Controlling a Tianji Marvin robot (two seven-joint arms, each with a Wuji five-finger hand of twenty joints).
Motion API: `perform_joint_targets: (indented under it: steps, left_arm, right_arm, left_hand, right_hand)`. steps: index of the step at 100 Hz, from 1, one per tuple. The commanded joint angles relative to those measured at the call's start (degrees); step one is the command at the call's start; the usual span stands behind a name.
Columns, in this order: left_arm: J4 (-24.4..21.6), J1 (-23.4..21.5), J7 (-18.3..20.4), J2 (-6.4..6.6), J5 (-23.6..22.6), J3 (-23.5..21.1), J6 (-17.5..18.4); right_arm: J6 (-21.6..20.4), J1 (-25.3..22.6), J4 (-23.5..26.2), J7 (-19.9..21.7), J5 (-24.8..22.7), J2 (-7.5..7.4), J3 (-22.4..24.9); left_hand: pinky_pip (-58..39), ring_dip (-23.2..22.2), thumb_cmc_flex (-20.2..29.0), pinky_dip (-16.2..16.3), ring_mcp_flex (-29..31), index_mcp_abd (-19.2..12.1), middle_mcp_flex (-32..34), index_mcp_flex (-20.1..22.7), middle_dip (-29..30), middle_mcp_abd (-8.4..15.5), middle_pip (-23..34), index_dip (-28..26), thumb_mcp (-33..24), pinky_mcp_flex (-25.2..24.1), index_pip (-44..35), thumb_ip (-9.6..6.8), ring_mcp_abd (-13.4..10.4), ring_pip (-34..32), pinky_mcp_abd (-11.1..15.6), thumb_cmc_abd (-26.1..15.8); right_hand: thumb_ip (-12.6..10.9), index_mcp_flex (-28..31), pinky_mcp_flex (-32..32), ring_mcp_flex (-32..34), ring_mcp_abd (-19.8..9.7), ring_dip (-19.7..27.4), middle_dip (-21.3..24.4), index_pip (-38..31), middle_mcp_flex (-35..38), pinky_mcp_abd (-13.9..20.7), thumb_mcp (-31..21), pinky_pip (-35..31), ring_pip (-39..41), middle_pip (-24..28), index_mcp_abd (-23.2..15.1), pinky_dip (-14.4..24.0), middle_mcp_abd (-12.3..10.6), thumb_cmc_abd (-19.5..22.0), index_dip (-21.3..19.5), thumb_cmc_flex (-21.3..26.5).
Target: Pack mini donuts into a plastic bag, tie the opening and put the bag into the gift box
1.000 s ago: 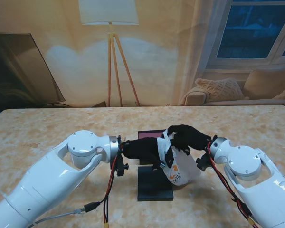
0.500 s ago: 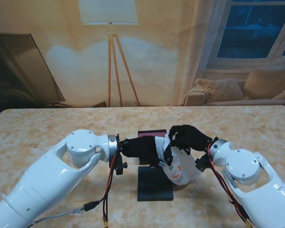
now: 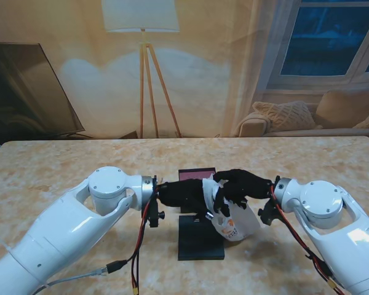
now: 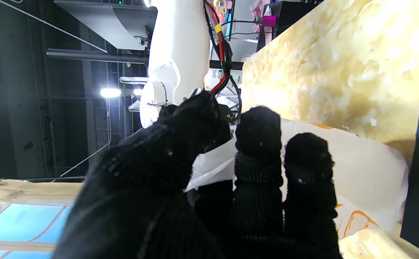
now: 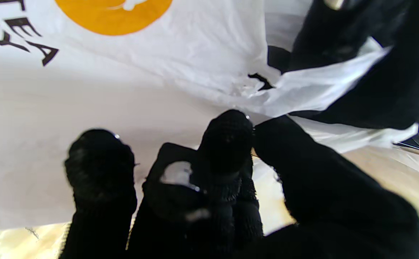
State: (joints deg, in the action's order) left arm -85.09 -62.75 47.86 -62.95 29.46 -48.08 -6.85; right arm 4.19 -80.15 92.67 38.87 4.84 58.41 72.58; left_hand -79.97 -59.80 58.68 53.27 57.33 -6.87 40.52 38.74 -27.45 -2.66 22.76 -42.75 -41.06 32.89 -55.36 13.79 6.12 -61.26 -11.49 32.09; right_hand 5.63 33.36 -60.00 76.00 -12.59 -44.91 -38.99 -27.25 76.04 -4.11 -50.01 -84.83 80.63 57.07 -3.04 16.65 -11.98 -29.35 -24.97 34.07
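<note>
Bag [image 3: 237,222] up at table centre, white plastic with orange print, hanging over the right edge of the dark box [image 3: 200,237]. Left hand [image 3: 186,193] clamped on the gathered mouth from the left, fingers [image 4: 259,144] curled into the film. Right hand [image 3: 245,183] pinching the same bunched top from the right, fingertips [image 5: 227,138] pressed to the plastic. Maroon lid [image 3: 195,174] lying just beyond, farther from me. Donuts hidden, cannot tell.
</note>
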Motion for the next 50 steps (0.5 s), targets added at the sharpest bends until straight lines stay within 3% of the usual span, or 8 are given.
perform_joint_targets:
  steps: [1, 16, 27, 29, 32, 35, 37, 50]
  left_arm:
    - [-0.35, 0.69, 1.27, -0.17, -0.32, 0.20, -0.48]
    - [-0.38, 0.89, 1.25, 0.02, -1.07, 0.04, -0.55]
    - [-0.52, 1.09, 1.63, 0.21, -1.45, -0.01, -0.07]
    - [-0.52, 1.07, 1.80, 0.20, -1.27, -0.03, -0.07]
    - [-0.51, 0.99, 2.05, 0.16, -0.87, -0.09, -0.17]
    - [-0.53, 0.85, 2.24, 0.09, -0.35, -0.17, -0.44]
    - [-0.51, 0.76, 2.39, 0.04, 0.03, -0.21, -0.69]
    - [-0.01, 0.45, 2.42, -0.44, 1.58, -0.11, -1.21]
  right_arm:
    - [1.14, -0.77, 0.50, 0.68, -0.15, 0.36, -0.07]
    - [2.53, -1.79, 1.91, -0.38, -1.55, 0.36, 0.40]
    - [2.42, -1.54, 1.79, 0.93, -2.52, -0.05, 0.15]
    - [2.33, -1.37, 1.63, 1.19, -2.46, -0.10, -0.02]
    - [2.18, -1.07, 1.34, 1.62, -2.28, -0.16, -0.30]
    - [1.97, -0.77, 1.01, 1.93, -2.04, -0.18, -0.59]
    - [1.83, -0.59, 0.81, 1.99, -1.87, -0.16, -0.78]
    - [0.74, 1.07, -1.17, 4.30, 0.84, -0.26, -1.94]
  left_hand:
    - [-2.24, 0.91, 0.82, -0.98, 3.49, -3.10, -2.01, 0.21, 0.95, 1.00, -0.37, -0.80, 1.59, 1.69, 0.25, -1.34, -2.03, -1.39, 1.65, -0.39]
    - [-6.53, 2.12, 1.21, -2.47, 5.25, -2.92, -1.75, 0.24, 2.12, 0.76, 0.18, -1.14, 2.05, 4.43, 0.55, -1.58, -2.16, -2.65, 2.81, -0.51]
    - [-16.24, 2.93, 1.13, -3.22, 5.21, -2.72, -1.52, 0.14, 1.85, 0.73, 0.46, -1.17, 1.99, 9.97, 0.62, -1.51, -0.01, -3.04, 8.57, -0.43]
    - [-19.39, 3.54, 1.14, -5.74, 4.26, -2.77, -1.66, 0.12, 1.68, 0.78, 0.39, -1.25, 2.07, 11.78, 0.60, -1.56, 0.42, -1.33, 10.53, -0.52]
    - [-23.20, 4.43, 1.22, -8.14, 2.79, -2.57, -2.14, 0.03, 1.48, 0.61, 0.34, -1.35, 2.01, 15.98, 0.57, -1.61, 1.34, 1.44, 16.57, -0.59]
    - [-24.16, 4.32, 1.26, -8.99, 2.97, -2.53, -2.17, 0.01, 1.41, 0.43, 0.36, -1.37, 1.97, 17.29, 0.57, -1.63, 1.48, 1.36, 17.74, -0.62]
    - [-26.09, 4.07, 1.46, -12.12, 3.79, -2.37, -2.12, 0.00, 1.24, 0.16, 0.37, -1.41, 2.20, 18.55, 0.58, -1.73, 1.57, 0.25, 18.92, -0.69]
    - [-25.13, 4.21, 1.45, -13.30, 2.84, -2.47, -2.45, 0.13, 1.40, 0.25, 0.06, -1.52, 2.09, 17.03, 0.56, -1.79, 1.50, 0.51, 18.06, -0.71]
  right_hand:
    - [1.25, 0.60, -1.24, 0.19, -5.25, -1.30, 0.67, -0.02, 2.55, 1.74, 0.51, -1.97, 1.68, 0.47, 5.11, -0.73, 1.93, -2.01, -0.93, -1.55]
    - [1.23, 3.63, -1.07, 0.17, -4.57, -0.90, 0.91, -0.16, 1.76, 1.52, 0.04, -1.75, 1.24, 1.45, 11.51, -0.74, 2.08, -1.89, -6.56, -1.40]
    - [1.24, 2.38, -0.98, 0.17, -4.12, -0.48, 1.49, 6.95, 1.50, 1.35, 0.00, -1.22, 0.88, 1.52, 13.72, -0.83, 2.29, -2.05, -4.37, -1.47]
    - [1.24, 2.04, -0.95, 0.19, -4.05, -0.40, 1.61, 8.43, 1.50, 1.43, 0.04, -1.14, 0.76, 1.47, 13.91, -0.82, 2.22, -2.10, -3.70, -1.49]
    - [1.22, -0.98, -0.87, 0.16, -3.85, -0.07, 2.04, 13.07, 1.14, 1.57, 0.21, -0.77, 0.21, 1.18, 13.61, -0.84, 1.77, -2.08, -1.72, -1.67]
    - [1.16, -4.25, -0.76, 0.22, -3.71, 0.37, 2.43, 15.78, 0.47, 1.66, 0.40, -0.29, -0.75, 0.78, 12.40, -0.94, 1.36, -2.01, -0.63, -1.84]
    - [1.15, -6.04, -0.70, 0.16, -3.63, 0.50, 2.59, 16.84, 0.06, 1.69, 0.49, -0.12, -1.03, 0.58, 11.49, -0.97, 1.12, -2.06, -0.25, -1.92]
    - [0.98, -11.94, -0.99, 0.23, -4.25, 0.74, 4.50, 15.67, -1.02, 2.37, 1.16, 0.87, -2.01, 1.11, 3.64, -0.86, 0.22, -2.41, -0.32, -2.28]
